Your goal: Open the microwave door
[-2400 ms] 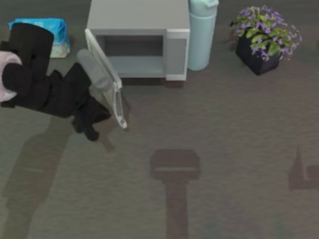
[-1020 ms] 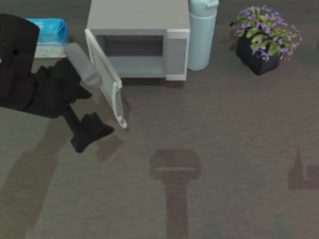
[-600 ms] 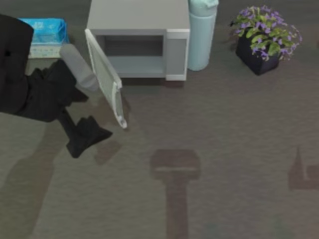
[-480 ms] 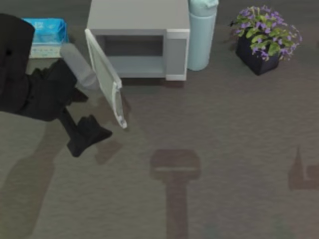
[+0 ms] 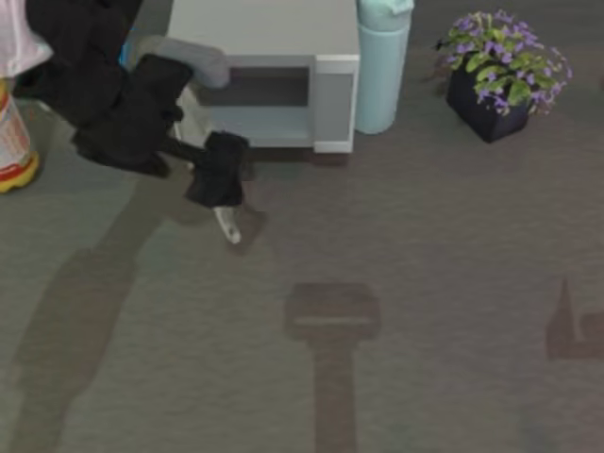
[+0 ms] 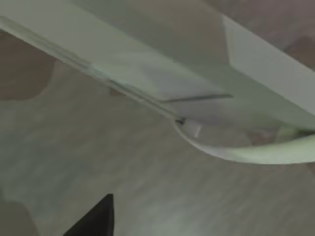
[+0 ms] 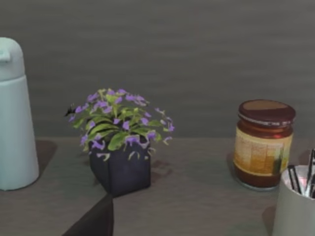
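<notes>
Microwave door (image 5: 226, 223) swung open; left pincer (image 5: 217, 184) above it, grip indiscernible; jar (image 7: 263, 143) label unreadable.

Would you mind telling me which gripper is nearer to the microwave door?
Left. The left gripper hangs right over the microwave door; the right gripper is outside the top view, facing the flower pot.

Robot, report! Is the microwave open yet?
Left gripper over microwave door handle end. Door stands open. Right arm outside top view. Nothing in the way.

No text or label can be read.
</notes>
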You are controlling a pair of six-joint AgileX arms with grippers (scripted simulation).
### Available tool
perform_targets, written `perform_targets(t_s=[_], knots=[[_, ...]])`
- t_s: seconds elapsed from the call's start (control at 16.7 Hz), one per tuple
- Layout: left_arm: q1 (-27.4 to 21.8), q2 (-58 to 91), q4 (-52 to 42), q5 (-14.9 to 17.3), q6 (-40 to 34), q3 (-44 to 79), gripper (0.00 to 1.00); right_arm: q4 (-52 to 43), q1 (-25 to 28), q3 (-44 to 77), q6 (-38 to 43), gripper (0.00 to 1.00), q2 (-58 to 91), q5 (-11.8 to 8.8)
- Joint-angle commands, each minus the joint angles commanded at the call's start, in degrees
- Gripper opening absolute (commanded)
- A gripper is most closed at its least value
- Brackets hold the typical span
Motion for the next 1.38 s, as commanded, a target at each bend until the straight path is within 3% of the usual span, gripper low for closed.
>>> perform_targets(t_s=[0.48,0.72,0.96,1.38], knots=[[-8.1,18.6,-31.7,-16.9,-46.2,45.5,1.00,0.0,0.0,0.0,0.0,1.00,0.0,0.0],[-11.2,25.0,-44.3,-24.3,-63.0,60.3,1.00,0.0,0.0,0.0,0.0,1.00,0.0,0.0],[-12.6,28.1,-50.6,-28.0,-70.2,67.3,1.00,0.0,0.0,0.0,0.0,1.00,0.0,0.0],[-12.3,27.9,-50.0,-28.1,-70.3,66.6,1.00,0.0,0.0,0.0,0.0,1.00,0.0,0.0]])
